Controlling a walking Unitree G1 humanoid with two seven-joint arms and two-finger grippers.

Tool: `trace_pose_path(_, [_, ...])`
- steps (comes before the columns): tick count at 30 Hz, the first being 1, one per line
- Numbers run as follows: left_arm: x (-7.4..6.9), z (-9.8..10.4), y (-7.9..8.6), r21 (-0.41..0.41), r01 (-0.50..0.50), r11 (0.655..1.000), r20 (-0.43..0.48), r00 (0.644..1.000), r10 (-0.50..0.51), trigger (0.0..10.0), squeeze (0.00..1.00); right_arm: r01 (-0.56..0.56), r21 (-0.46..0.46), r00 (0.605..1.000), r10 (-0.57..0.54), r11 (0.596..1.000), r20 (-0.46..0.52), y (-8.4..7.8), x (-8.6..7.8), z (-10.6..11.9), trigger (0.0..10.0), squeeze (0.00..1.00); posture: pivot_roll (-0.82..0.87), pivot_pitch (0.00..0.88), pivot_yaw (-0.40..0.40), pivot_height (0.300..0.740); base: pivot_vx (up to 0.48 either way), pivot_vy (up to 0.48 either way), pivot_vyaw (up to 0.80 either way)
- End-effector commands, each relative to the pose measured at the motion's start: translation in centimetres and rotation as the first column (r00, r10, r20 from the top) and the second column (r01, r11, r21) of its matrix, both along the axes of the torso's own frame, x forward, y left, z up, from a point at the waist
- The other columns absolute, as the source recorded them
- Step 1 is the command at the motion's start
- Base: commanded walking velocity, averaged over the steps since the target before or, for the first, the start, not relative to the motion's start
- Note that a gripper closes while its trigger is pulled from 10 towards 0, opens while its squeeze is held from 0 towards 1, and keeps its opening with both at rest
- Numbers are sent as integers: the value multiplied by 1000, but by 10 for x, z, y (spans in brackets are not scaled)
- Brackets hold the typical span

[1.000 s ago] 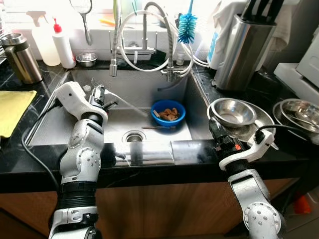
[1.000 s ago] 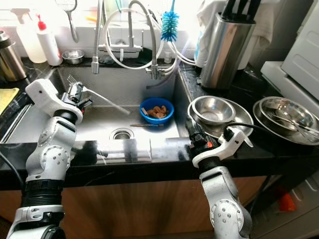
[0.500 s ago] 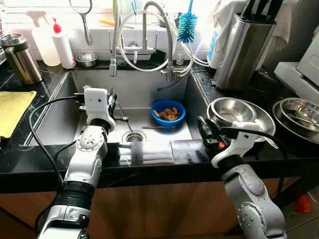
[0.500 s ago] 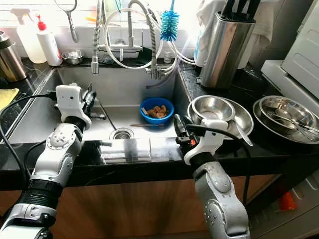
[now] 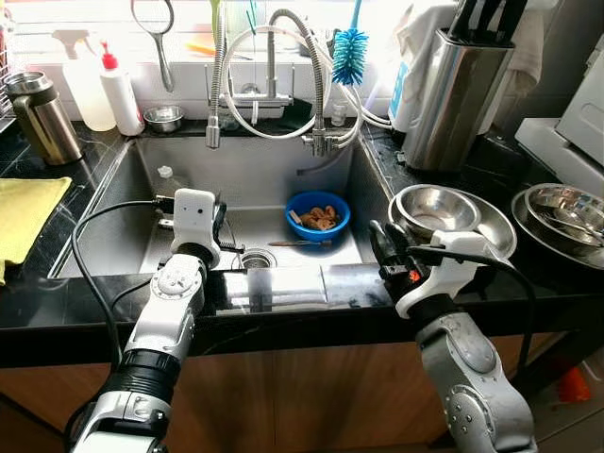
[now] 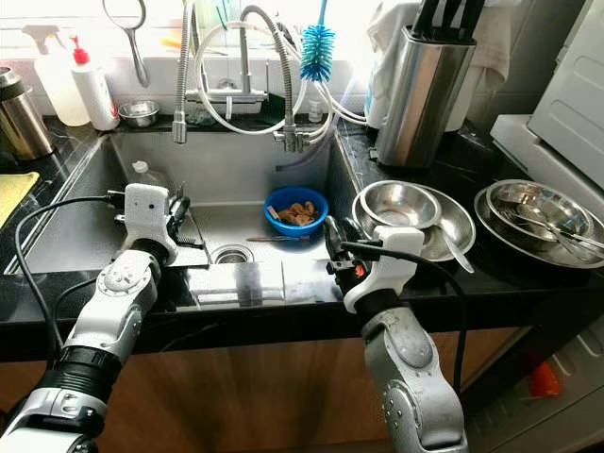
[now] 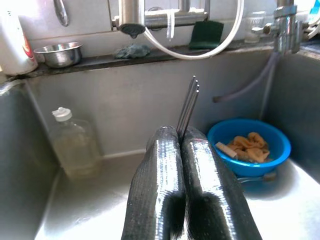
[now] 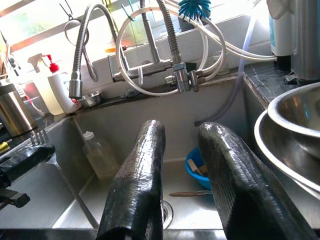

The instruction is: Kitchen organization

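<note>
My left gripper (image 7: pixel 179 135) is shut on a metal fork (image 7: pixel 188 102), whose tines stick out past the fingertips. It hovers over the front left of the steel sink (image 5: pixel 123 217), near the drain (image 5: pixel 255 258). A blue bowl (image 5: pixel 318 213) with food scraps sits on the sink floor at the right. A thin utensil (image 5: pixel 300 243) lies just in front of the bowl. My right gripper (image 5: pixel 387 247) is open with nothing between its fingers (image 8: pixel 142 170), held over the sink's front right corner.
A clear bottle (image 5: pixel 168 179) stands in the sink's back left. The coiled faucet (image 5: pixel 274 66) hangs over the basin. Stacked steel bowls (image 5: pixel 439 209) and a knife block (image 5: pixel 458 85) are on the right counter, more bowls (image 5: pixel 566 208) farther right. A yellow cloth (image 5: pixel 19 212) lies at left.
My left arm has turned and dropped toward the sink's front, carrying the fork with it. My right gripper has shifted left from the steel bowls to the sink's corner.
</note>
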State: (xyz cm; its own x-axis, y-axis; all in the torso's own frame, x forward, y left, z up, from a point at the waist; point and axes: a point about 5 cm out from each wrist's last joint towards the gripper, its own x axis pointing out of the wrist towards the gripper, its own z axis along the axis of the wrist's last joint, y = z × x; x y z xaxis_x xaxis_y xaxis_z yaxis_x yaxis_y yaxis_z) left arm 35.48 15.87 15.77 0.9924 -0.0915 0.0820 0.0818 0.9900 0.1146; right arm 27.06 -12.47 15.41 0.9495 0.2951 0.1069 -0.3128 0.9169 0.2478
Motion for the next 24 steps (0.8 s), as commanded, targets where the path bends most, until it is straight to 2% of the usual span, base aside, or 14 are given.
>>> trace_pose_path(1, [3,5,0,15,3,1000,16,1000,-4,10000,0,0,-6,1000,0,1000,-3,1,0,-2,10000,0,-40,7,-17,740,0,0,0])
trace_pose_path(2, [3,3,0,9,0,1000,9,1000,0,10000,773,2,-6,1000,-2,1000,-6,0,0,-3,10000,0,-40,7,-17,740,0,0,0])
trace_pose_path(3, [3,3,0,9,0,1000,9,1000,0,10000,773,2,-6,1000,-2,1000,-6,0,0,-3,10000,0,-40,7,-17,740,0,0,0])
trace_pose_path(4, [2,1,0,10,-2,1000,0,1000,2,10000,1000,5,-6,1000,-5,1000,-10,-1,0,-4,10000,0,-39,16,-18,740,0,0,0])
trace_pose_path(19, [3,1,1,0,-9,1000,0,1000,9,10000,1000,4,-2,1000,-4,1000,-17,0,1,-6,10000,0,-35,22,-19,740,0,0,0])
trace_pose_path(20, [3,1,1,-3,-9,1000,3,1000,9,10000,906,4,-1,1000,-4,1000,-17,0,1,-6,10000,0,-35,22,-19,740,0,0,0])
trace_pose_path(21, [3,2,1,-8,-9,1000,9,1000,9,10000,0,6,-2,1000,-6,1000,-16,0,1,-6,10000,0,-35,22,-19,740,0,0,0])
trace_pose_path(24, [1,10,-1,-39,0,999,56,998,3,10000,0,11,-2,1000,-11,1000,-12,-1,2,-5,10000,0,-37,22,-19,740,0,0,0])
